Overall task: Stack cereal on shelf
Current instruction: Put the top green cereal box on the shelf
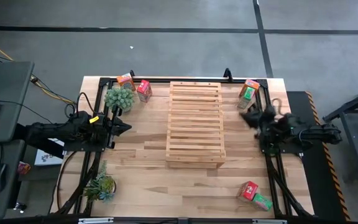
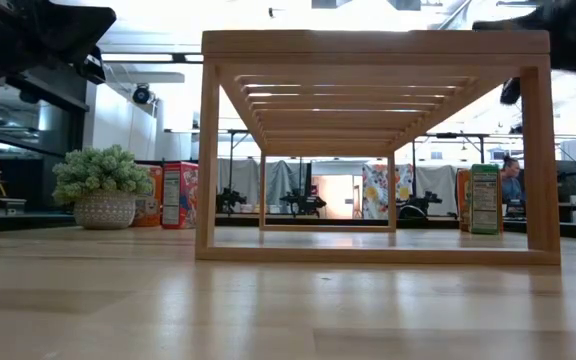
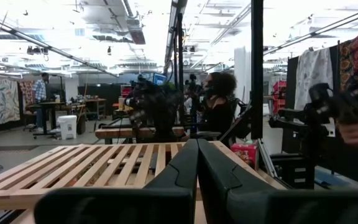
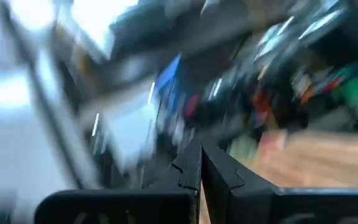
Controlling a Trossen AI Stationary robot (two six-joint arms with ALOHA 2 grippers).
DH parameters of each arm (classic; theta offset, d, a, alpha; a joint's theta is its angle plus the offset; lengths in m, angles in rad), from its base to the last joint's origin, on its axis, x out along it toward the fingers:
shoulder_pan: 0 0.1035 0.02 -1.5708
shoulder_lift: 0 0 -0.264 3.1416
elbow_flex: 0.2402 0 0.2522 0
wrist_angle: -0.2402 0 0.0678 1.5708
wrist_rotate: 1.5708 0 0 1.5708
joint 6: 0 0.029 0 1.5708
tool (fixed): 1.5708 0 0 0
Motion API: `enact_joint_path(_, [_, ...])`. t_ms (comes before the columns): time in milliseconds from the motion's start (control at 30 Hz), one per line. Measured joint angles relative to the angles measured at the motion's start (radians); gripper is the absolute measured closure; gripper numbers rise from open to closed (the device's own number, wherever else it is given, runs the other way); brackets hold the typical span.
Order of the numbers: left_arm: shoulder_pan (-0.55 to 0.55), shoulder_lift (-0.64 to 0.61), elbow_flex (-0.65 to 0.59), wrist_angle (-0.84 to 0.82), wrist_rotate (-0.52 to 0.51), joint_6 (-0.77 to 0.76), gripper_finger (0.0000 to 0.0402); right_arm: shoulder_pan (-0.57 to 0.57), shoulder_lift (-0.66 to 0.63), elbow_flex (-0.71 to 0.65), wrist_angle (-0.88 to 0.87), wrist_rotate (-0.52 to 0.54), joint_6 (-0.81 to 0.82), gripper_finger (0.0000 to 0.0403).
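Tabletop — 2 plants left of the shelf.

High view straight down; low view table-level, facing room; both share shelf; wrist views forward.

Slatted shelf mid-table, cereal scattered around

A pale plank table fills the frame's centre. On it stand the slatted shelf mid-frame, cereal boxes upper left, upper right, lower right, and plants upper left, lower left.
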Motion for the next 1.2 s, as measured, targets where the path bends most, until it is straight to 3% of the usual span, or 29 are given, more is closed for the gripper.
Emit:
enact_joint_path(67, [0.000, 0.000, 0.000, -0.002, 0.000, 0.000, 0.0401, 0.000, 0.008, 0.000, 0.116, 0.046, 0.001, 0.0402])
enact_joint_path(200, [0.000, 0.000, 0.000, -0.006, 0.000, 0.000, 0.0401, 0.000, 0.075, 0.005, 0.297, -0.006, -0.085, 0.0402])
enact_joint_path(333, [0.000, 0.000, 0.000, -0.007, 0.000, 0.000, 0.0401, 0.000, 0.210, 0.105, 0.246, 0.154, -0.086, 0.0401])
enact_joint_path(433, [0.000, 0.000, 0.000, -0.007, 0.000, 0.000, 0.0401, 0.000, 0.348, 0.225, 0.025, 0.308, -0.104, 0.0380])
enact_joint_path(567, [0.000, 0.000, 0.000, -0.007, 0.000, 0.000, 0.0401, 0.000, 0.521, 0.441, -0.374, 0.537, -0.085, 0.0310])
enact_joint_path(633, [0.000, 0.000, 0.000, -0.007, 0.000, 0.000, 0.0401, 0.000, 0.603, 0.543, -0.616, 0.678, 0.039, 0.0263])
enact_joint_path(733, [0.000, 0.000, 0.000, -0.009, 0.000, 0.000, 0.0401, -0.004, 0.716, 0.674, -0.984, 0.789, 0.271, 0.0193])
enact_joint_path(867, [0.000, 0.000, 0.000, -0.009, 0.000, 0.000, 0.0401, -0.056, 0.839, 0.779, -1.351, 0.811, 0.604, 0.0120])
enact_joint_path(967, [0.000, 0.000, 0.000, -0.009, 0.000, 0.000, 0.0401, -0.116, 0.909, 0.793, -1.498, 0.802, 0.838, 0.0090])
enact_joint_path(1067, [0.000, 0.000, 0.000, -0.009, 0.000, 0.000, 0.0401, -0.179, 0.970, 0.769, -1.519, 0.798, 0.975, 0.0079])
enact_joint_path(1200, [0.000, 0.000, 0.000, -0.009, 0.000, 0.000, 0.0401, -0.258, 1.035, 0.718, -1.438, 0.779, 1.035, 0.0077])
